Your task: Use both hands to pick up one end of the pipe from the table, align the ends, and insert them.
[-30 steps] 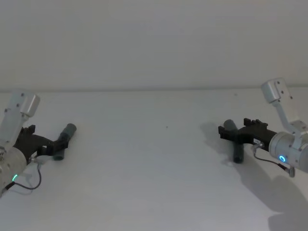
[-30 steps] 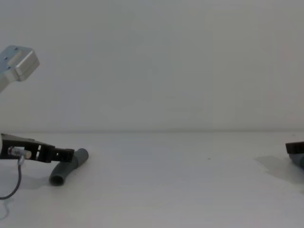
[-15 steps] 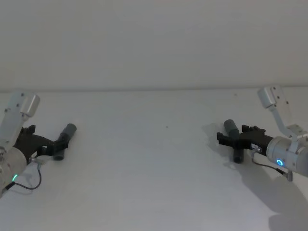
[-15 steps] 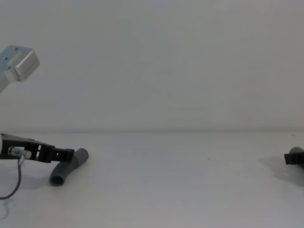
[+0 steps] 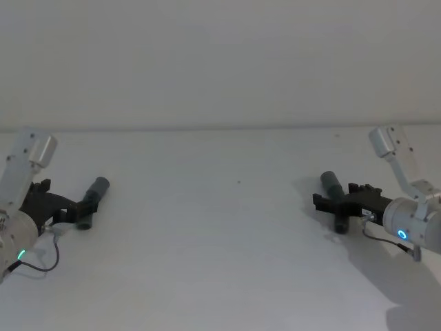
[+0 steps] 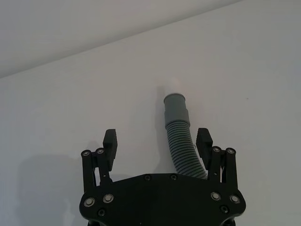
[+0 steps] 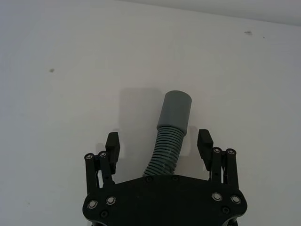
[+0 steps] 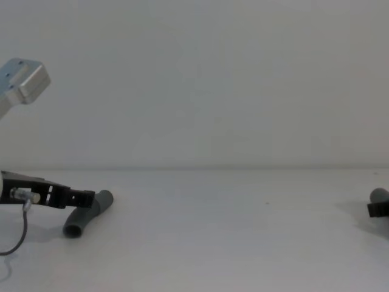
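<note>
Two dark grey ribbed pipe pieces lie on the white table (image 5: pixel 220 234). The left piece (image 5: pixel 95 194) lies between the fingers of my open left gripper (image 5: pixel 84 206). In the left wrist view this pipe piece (image 6: pixel 180 141) runs close to one finger (image 6: pixel 204 142) of the gripper (image 6: pixel 157 140), with its smooth cuff pointing away. The right piece (image 5: pixel 332 186) lies between the fingers of my open right gripper (image 5: pixel 329 203). In the right wrist view that pipe piece (image 7: pixel 171 127) sits midway in the gripper (image 7: pixel 159 141), apart from both fingers. The near ends are hidden under the gripper bodies.
A plain pale wall (image 5: pixel 220 62) stands behind the table. Wide bare table lies between the two arms. In the chest view the left gripper (image 8: pixel 88 196) and its pipe piece (image 8: pixel 85 218) are at the left, and the right gripper (image 8: pixel 377 208) is at the right edge.
My right gripper has dropped lower over its pipe piece and shifted slightly along the table. The left arm and both pipe pieces have stayed put.
</note>
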